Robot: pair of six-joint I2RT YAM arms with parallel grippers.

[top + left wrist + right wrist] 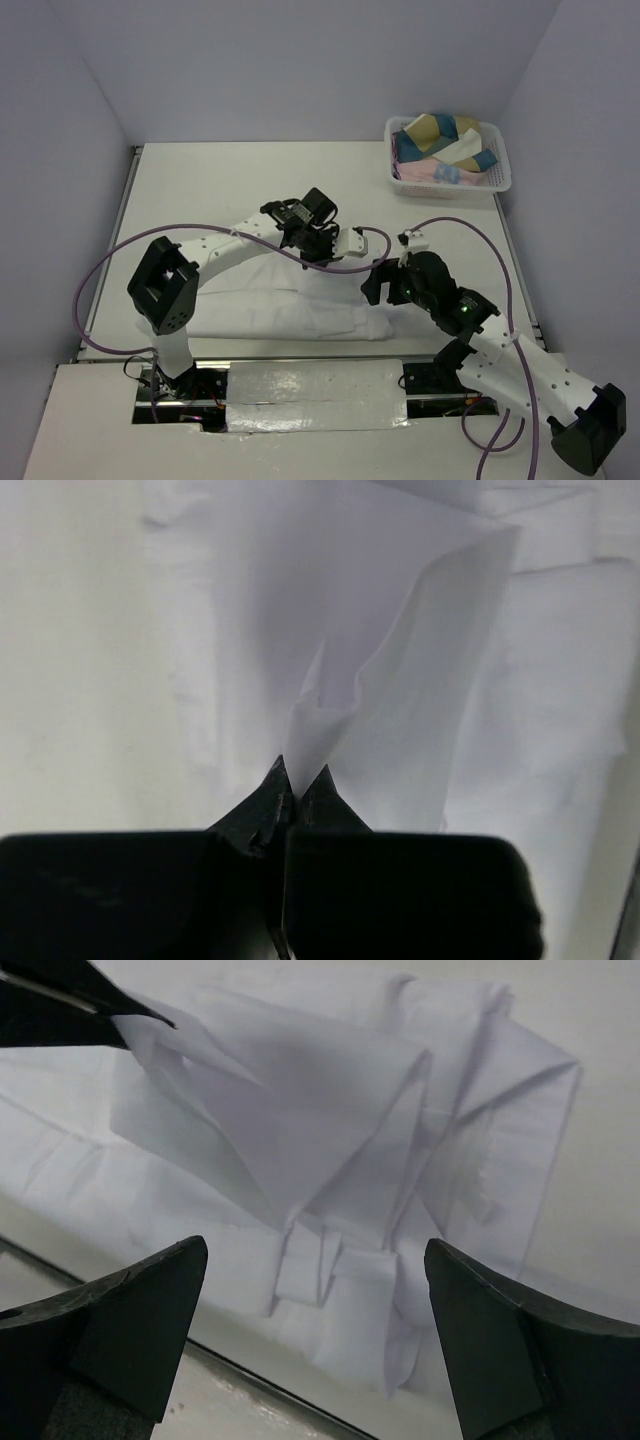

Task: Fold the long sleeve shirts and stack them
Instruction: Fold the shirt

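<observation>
1. The plain white long sleeve shirt of thin soft cloth (290, 312) lies spread along the near edge of the white tabletop (220, 180), between the two arm bases. It is bunched toward its right end.
2. The left gripper (343, 244) hangs over the middle of the tabletop with its jaws closed tight on a raised fold of the shirt. In the left wrist view its black fingertips (270, 790) meet, and a peak of cloth rises from between them.
3. The right gripper (383, 287) hovers above the shirt's right end with its jaws spread wide, holding nothing. Its wrist view shows creased, layered folds lying between the two black pads (150, 1300).
4. In that same view the left gripper's dark tip sits at the top left, with a corner of cloth drawn up to it.
5. A white plastic lattice basket (445, 188) stands at the far right corner of the tabletop, well apart from the shirt. It holds a heap of tan, teal, pink and white cloths (440, 140).
6. Purple cables (95, 285) loop off both arms, and one arcs between the two grippers above the shirt.
7. A silver taped panel (315, 392) lies at the near edge between the bases, just beside the shirt's near hem.
</observation>
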